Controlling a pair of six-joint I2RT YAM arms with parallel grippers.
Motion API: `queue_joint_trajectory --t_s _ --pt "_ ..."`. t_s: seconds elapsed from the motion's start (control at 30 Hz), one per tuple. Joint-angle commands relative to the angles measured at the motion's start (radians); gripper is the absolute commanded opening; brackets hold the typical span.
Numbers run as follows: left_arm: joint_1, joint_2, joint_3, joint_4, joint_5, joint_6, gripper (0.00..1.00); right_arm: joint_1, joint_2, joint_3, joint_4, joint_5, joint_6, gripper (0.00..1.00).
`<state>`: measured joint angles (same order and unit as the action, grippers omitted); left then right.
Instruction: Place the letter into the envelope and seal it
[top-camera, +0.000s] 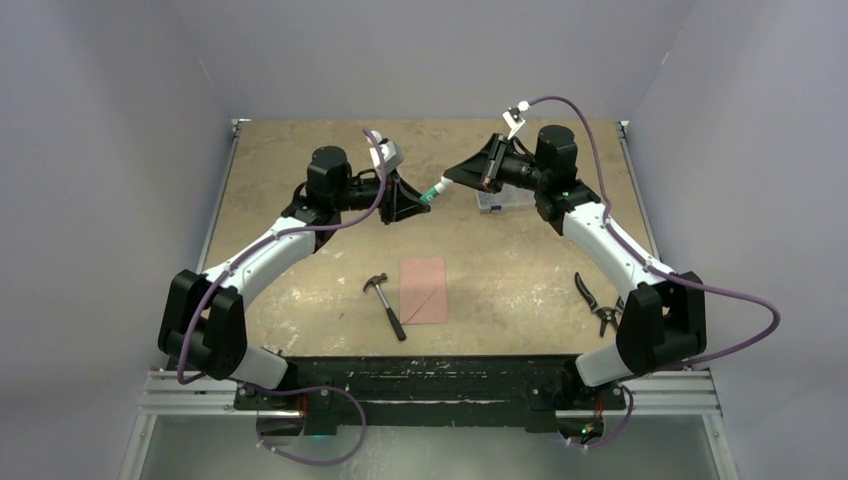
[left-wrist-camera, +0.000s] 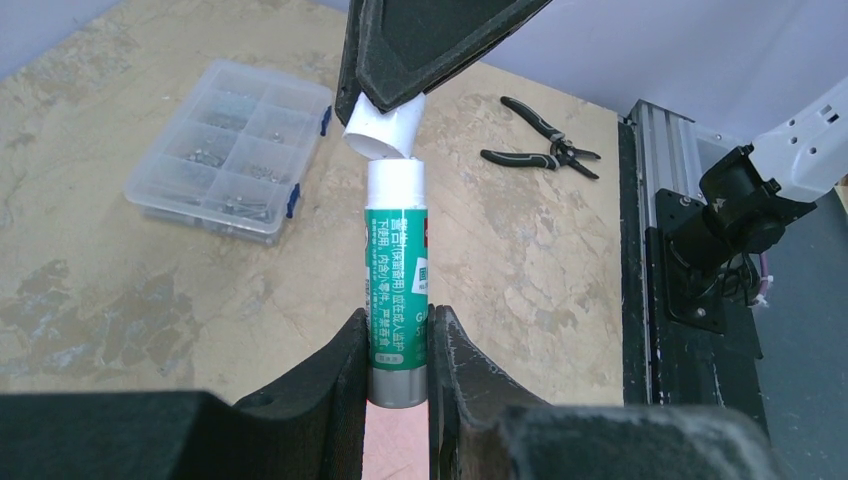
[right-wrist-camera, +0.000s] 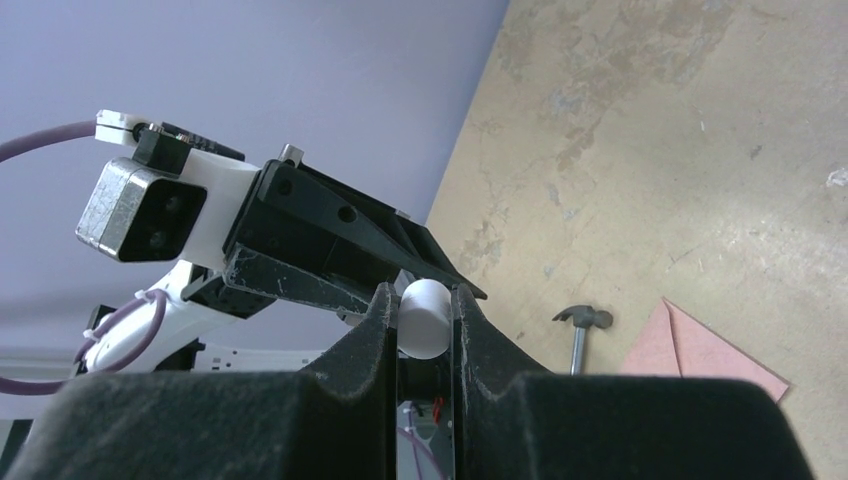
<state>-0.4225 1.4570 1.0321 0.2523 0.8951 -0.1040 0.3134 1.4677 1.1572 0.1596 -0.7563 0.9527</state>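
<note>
Left gripper (left-wrist-camera: 397, 330) clamped on the glue stick (left-wrist-camera: 397, 270) near its base, right gripper (right-wrist-camera: 424, 300) pinching the white cap (right-wrist-camera: 422, 318), tilted at the tube's top; envelope (top-camera: 423, 290) flat well below both finger pairs, beside hammer (top-camera: 386, 303); risk: a skewed pull levers the tube out of the grip.

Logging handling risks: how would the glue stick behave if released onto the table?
The glue stick, cap off, clamped in the left end effector, is a smooth cylinder: it would likely roll lying down. Tall and narrow, it probably tips easily upright.

Envelope (right-wrist-camera: 700, 350) partly hidden behind right jaws; hammer (right-wrist-camera: 583, 318) handle likewise.
</note>
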Motion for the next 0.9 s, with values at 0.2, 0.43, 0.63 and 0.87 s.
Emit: queue_joint_trajectory --t_s 0.2,0.43,0.63,0.87 --pt "-0.004 -0.007 0.056 -0.079 -0.001 0.133 0.00 0.017 -0.013 0.068 -0.093 0.015 -0.075 0.00" --pt "0.023 -0.017 0.049 -0.131 -0.018 0.184 0.00 0.016 -0.047 0.068 -0.126 0.041 -0.064 0.00" --pt "0.025 -0.011 0.048 -0.103 -0.005 0.161 0.00 0.016 -0.040 0.049 -0.146 0.038 -0.085 0.00" --pt "0.025 -0.010 0.040 -0.046 0.022 0.113 0.00 0.016 -0.016 0.048 -0.117 0.044 -0.089 0.00"
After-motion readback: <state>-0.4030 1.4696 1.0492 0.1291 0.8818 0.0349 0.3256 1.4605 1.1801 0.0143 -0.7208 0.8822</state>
